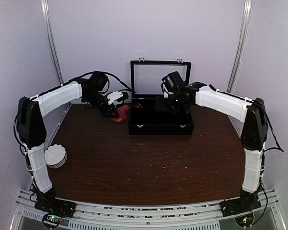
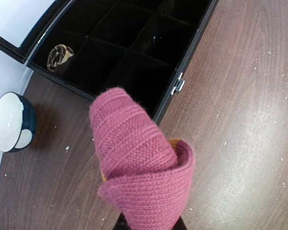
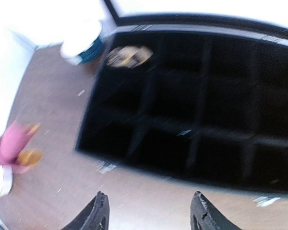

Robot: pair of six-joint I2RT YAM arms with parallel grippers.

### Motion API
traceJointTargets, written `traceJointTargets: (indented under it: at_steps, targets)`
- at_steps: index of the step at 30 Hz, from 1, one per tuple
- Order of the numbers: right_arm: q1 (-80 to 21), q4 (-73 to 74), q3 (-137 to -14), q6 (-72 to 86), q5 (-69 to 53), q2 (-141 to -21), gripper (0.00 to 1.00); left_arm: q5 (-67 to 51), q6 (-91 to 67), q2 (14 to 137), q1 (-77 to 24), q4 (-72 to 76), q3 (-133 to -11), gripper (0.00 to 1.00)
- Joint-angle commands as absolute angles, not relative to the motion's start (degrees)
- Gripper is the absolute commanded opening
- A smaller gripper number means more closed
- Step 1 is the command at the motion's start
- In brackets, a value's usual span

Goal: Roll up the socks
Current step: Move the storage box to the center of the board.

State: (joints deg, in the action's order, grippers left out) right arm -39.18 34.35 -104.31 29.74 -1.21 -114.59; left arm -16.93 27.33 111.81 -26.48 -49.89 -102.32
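From above: grips the magenta sock roll (image 1: pixel 121 114) in the left tool (image 1: pixel 114 113), just left of the black box (image 1: pixel 161 127); hangs the right tool (image 1: pixel 175 106) over it. Left wrist: points the roll's long axis at the box, compartments just ahead. Right wrist: spreads wide, empty. Counts two rolls, the brown argyle roll (image 3: pixel 128 56) in a corner compartment; one box; one bowl (image 2: pixel 7 120).

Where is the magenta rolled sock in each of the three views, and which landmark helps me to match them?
Top external: the magenta sock is small, just left of the black box.
Left wrist: the sock fills the lower centre, with the box above it.
Right wrist: the sock is blurred at the left edge, left of the box.
Shared landmark: the black box with compartments.
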Motion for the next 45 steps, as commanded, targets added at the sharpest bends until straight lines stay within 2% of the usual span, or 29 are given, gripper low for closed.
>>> traceJointTargets:
  at_steps: [1, 7, 14, 24, 27, 32, 39, 45]
  targets:
    - [-34.5, 43.4, -109.8, 26.1, 1.9, -120.9, 0.58, -18.9, 28.2, 108.8, -26.7, -50.3, -100.6, 0.0]
    - [-31.1, 46.8, -114.4, 24.5, 3.7, -126.0, 0.59, -19.5, 28.4, 107.3, -26.8, -50.3, -98.3, 0.0]
    - [-29.2, 50.1, -117.4, 23.1, 0.0, -130.3, 0.58, -20.0, 28.1, 106.9, -26.8, -50.3, -97.9, 0.0]
    - [-27.4, 51.8, -113.7, 23.0, -4.3, -132.4, 0.52, -19.9, 27.8, 106.5, -26.7, -50.3, -98.4, 0.0]
    - [-26.4, 53.1, -115.0, 22.3, -7.0, -134.1, 0.48, -19.8, 27.9, 106.4, -26.8, -50.3, -98.1, 0.0]
    - [-26.4, 57.3, -117.8, 20.6, -10.2, -136.6, 0.33, -19.3, 28.0, 106.0, -26.7, -50.3, -97.8, 0.0]
    - [-27.4, 54.7, -105.3, 19.6, -14.3, -131.1, 0.17, -19.4, 28.3, 105.9, -26.7, -50.3, -97.7, 0.0]
    - [-30.5, 47.3, -89.3, 21.4, -14.3, -123.0, 0.15, -19.4, 28.4, 106.2, -26.8, -50.3, -98.0, 0.0]
